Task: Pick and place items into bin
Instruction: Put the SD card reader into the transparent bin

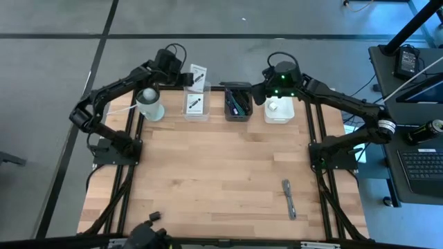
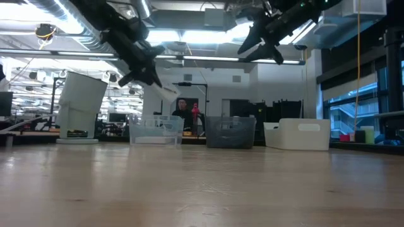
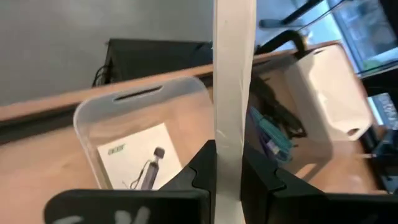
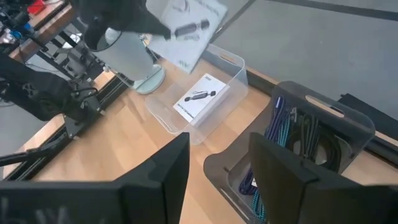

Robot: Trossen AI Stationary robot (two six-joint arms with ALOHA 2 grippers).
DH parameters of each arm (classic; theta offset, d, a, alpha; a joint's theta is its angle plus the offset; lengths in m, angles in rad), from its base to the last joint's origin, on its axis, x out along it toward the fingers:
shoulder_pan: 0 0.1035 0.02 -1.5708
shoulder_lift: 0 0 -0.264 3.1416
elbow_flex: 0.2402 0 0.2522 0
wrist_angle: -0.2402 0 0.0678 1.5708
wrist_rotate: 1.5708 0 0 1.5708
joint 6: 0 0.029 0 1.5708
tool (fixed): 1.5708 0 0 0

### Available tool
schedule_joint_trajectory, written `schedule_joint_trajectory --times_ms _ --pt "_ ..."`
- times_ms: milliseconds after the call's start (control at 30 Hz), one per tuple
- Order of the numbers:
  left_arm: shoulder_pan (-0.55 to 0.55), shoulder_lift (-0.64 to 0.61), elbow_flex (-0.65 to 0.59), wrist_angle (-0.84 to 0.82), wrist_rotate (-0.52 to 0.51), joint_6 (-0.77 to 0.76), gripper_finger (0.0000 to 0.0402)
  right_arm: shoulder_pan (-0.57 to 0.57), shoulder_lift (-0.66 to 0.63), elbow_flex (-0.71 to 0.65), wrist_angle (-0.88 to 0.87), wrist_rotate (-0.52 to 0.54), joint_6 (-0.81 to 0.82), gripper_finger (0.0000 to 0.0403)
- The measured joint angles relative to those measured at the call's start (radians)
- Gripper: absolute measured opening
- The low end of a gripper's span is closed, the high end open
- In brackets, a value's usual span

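My left gripper [image 3: 227, 177], clamped on the edge of a white printed card [image 1: 197, 75], hangs over the clear plastic bin [image 1: 196, 104] directly below, which already holds one card; next, lower and release. My right gripper [image 4: 217, 168] waits open over the dark grey bin [image 1: 238, 102].

This is a robotics lab in a big open industrial hall. A butcher-block table [image 1: 221, 173] sits on a black metal frame on grey concrete floor [image 1: 41, 83]. Beside it, a desk holds a keyboard [image 1: 421, 164] and a power brick [image 1: 405, 61]. Across the table I see exposed ducts [image 2: 76, 31] and strip lights [image 2: 189, 19] overhead, more workstations, big windows [image 2: 353, 113], and a person [image 2: 183, 108] far back.
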Motion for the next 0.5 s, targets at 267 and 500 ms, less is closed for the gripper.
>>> schedule_joint_trajectory --times_ms 267,500 --pt "-0.053 0.102 0.000 -0.056 -0.011 -0.035 0.0034 0.000 0.000 -0.075 0.076 0.002 0.052 0.0167" --pt "-0.076 0.137 0.000 -0.089 -0.036 -0.079 0.0035 0.001 0.000 -0.081 0.076 -0.001 0.066 0.0167"
